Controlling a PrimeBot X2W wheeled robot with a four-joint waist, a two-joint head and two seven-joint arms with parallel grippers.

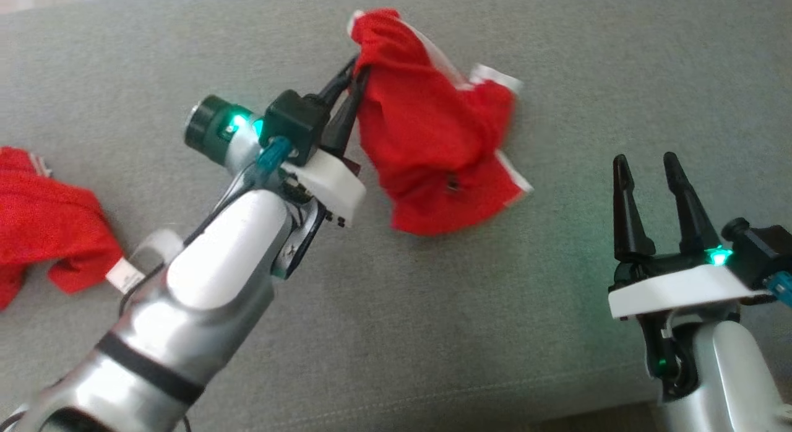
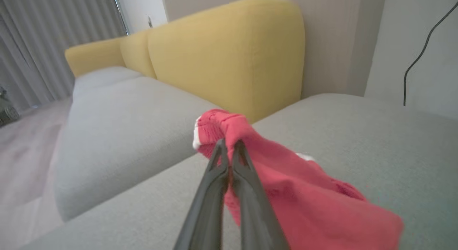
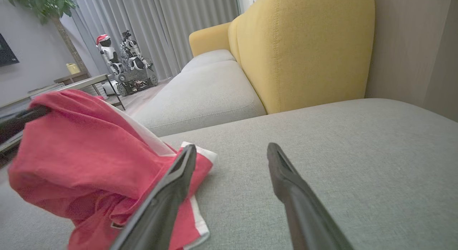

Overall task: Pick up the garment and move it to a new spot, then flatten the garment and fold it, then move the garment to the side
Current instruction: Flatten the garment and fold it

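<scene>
Listing the pieces on the grey woven sofa seat (image 1: 433,333), each placed from the smaller red garment (image 1: 427,129).

Item 1, smaller red garment: soft red knit with thin white edging along its hems. It is bunched into a loose peak, its top end held up and the rest draped on the cushion. A small dark mark sits on its lower half, too small to read.

Item 2, left pincer (image 1: 357,70): two long dark tapered fingers, closed tight on the raised top edge of the smaller red garment. The forearm is pale and glossy, with a green light at the wrist.

Item 3, the garment (image 1: 49,228): red T-shirt, crumpled, lying on the seat well apart from the smaller red garment, on the robot's left of it. Red-and-white striped trim shows at its upper edge. A small white tag (image 1: 124,274) sits at its lower corner; any print on it cannot be read.

Item 4, right pincer (image 1: 646,166): fingers spread wide, holding nothing. It stands near the smaller red garment, on the robot's right of it and apart from it.

Item 5, backrest (image 2: 229,53): mustard-yellow, stitched, rounded cushions rising beyond the smaller red garment.
</scene>
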